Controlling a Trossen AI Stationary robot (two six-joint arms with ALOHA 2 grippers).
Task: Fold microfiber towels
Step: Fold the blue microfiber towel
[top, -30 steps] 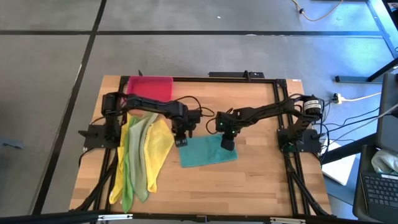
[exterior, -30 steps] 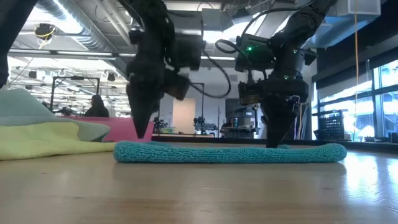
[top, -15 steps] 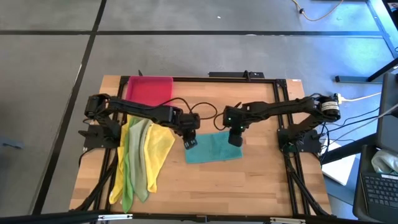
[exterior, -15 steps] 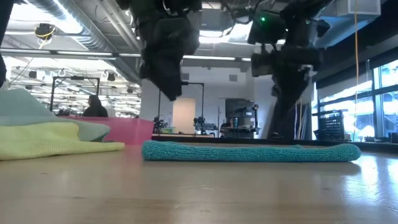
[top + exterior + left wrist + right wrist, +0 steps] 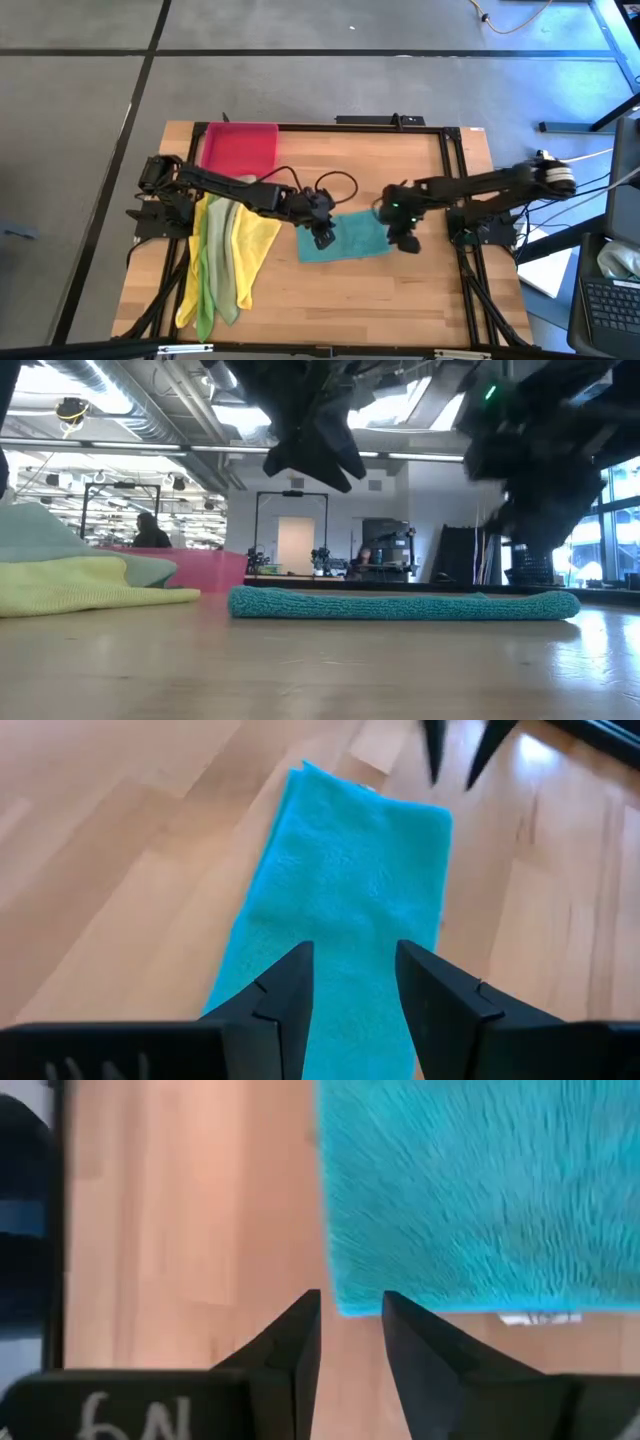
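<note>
High view: teal towel folded flat mid-table, left gripper over its left edge, right gripper just off its right edge over bare wood. Both empty; left fingers parted by a narrow gap, right fingers likewise, nothing between either pair. Pile of yellow and green towels well left of teal, pink tray at back-left corner. Low view adds height: both grippers clear above the towel, not touching; pile and tray off to the side. Left wrist view looks down the towel's length to the other gripper's tips. Right wrist view shows the towel's corner, a white tag peeking at the edge.
</note>
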